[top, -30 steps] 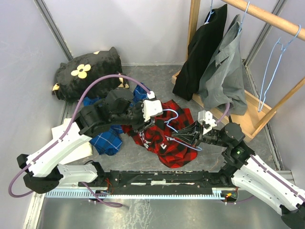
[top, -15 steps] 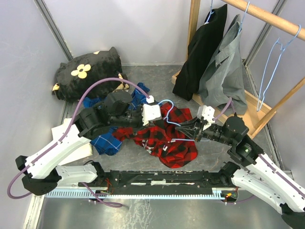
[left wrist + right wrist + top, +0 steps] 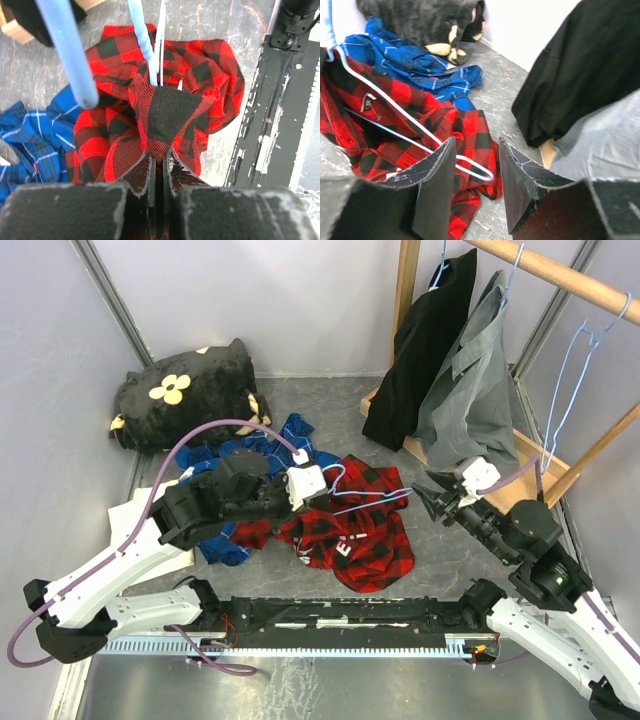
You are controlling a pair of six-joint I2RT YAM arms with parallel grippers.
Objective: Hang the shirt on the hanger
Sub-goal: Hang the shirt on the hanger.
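The shirt [image 3: 362,540] lies crumpled on the floor at the middle of the overhead view, with its white lettering partly showing. The blue shirt [image 3: 218,535] sits bunched at its 9 o'clock and the wooden rack [image 3: 520,465] stands at its 1 o'clock. The hanger [image 3: 368,498] rests across the upper part of the shirt, wire on cloth, its hook end toward 10 o'clock.

The left gripper [image 3: 160,159] is clenched on a raised fold of the shirt [image 3: 200,65]. The hanger [image 3: 144,45] runs down into that fold just above the jaws, and I cannot tell whether the wire is pinched along with the cloth.

The right gripper [image 3: 432,502] hangs at the shirt's 3 o'clock, apart from it. Its jaws are spread and hold nothing; its wrist view shows the far loop of the hanger [image 3: 395,106] lying on the shirt [image 3: 405,95] beyond the fingers [image 3: 436,172].

Flannel like this is likely soft, light and floppy, so a pinch lifts only a peak while the rest sags and drags. The collar or a shoulder seam looks like the best place to grip. The wire is probably thin, springy and slick, so it should be held near the hook or a corner.
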